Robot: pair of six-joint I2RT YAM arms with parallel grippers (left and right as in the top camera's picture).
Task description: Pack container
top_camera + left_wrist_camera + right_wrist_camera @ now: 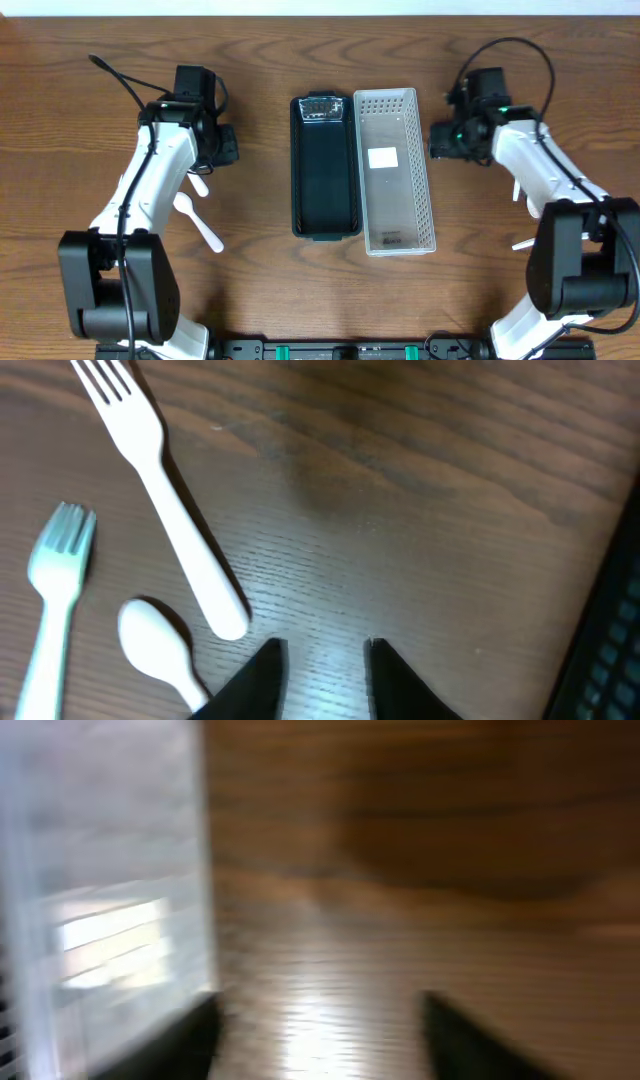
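Note:
A black oblong container [325, 170] lies at the table's middle, with light shining on its far end. A white perforated basket [395, 170] lies right beside it. My left gripper [222, 150] is open and empty left of the container. In the left wrist view its fingers [320, 655] hover over bare wood, next to a white fork [170, 510], a pale fork [55, 590] and a white spoon [160, 650]. My right gripper [442, 140] is open and empty just right of the basket. Its wrist view is blurred, with the fingers [320, 1025] wide apart and the basket [100, 920] at the left.
A white spoon [197, 220] lies on the table beside my left arm. White utensil pieces [522, 243] peek out beside my right arm. The black container's edge [615, 630] shows at the right of the left wrist view.

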